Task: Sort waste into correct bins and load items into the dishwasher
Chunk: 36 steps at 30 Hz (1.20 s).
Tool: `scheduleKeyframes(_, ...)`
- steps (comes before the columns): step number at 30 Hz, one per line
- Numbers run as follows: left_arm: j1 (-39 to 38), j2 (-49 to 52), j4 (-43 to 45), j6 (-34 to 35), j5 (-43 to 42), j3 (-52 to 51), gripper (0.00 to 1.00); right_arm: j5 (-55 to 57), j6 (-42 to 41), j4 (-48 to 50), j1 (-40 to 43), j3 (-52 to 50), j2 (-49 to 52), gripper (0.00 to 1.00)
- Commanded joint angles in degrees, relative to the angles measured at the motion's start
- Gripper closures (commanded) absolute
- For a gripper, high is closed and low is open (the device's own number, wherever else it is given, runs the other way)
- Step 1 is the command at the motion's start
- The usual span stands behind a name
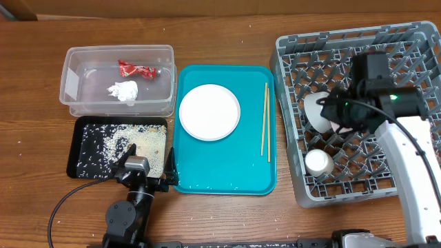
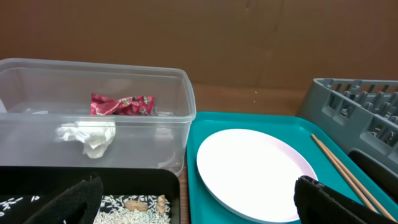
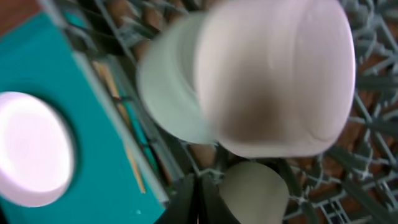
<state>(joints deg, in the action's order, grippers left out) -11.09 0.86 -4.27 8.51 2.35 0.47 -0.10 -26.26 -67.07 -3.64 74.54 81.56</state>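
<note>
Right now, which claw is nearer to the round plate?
Left. The left claw sits by the teal tray's corner, just short of the round plate; the right claw is over the grey dish rack, beyond the chopsticks.

Clear, glossy plastic tub point(image 1: 117, 48); matt black tray point(image 1: 72, 155); smooth plastic teal tray point(image 1: 220, 169); grey plastic rack point(image 1: 324, 58); wood-grain bench point(image 1: 34, 83); 2 pale wooden chopsticks point(image 1: 264, 124); smooth, glossy plate point(image 1: 209, 112).

Teal tray point(image 1: 227, 172), red wrapper point(image 1: 136, 69), white tissue point(image 1: 124, 91), grey lattice rack point(image 1: 293, 62)
</note>
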Motion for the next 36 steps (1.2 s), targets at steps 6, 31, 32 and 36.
scheduleKeyframes(6,0.59,-0.50,0.15,-1.05,0.63,-0.20,0.00,10.08,-11.32,1.86,1.97,-6.12,0.85,0.96)
scheduleKeyframes(31,0.59,-0.50,0.15,-1.05,0.63,-0.20,0.00,22.71,-6.71,12.02,3.08,-6.12,0.81,0.94)
scheduleKeyframes(32,0.59,-0.50,0.15,-1.05,0.63,-0.20,0.00,22.53,-6.67,12.50,3.08,-6.12,0.81,0.93)
scheduleKeyframes(36,0.59,-0.50,0.15,-1.05,0.63,-0.20,0.00,18.56,-4.17,13.16,2.71,-6.01,0.79,0.93)
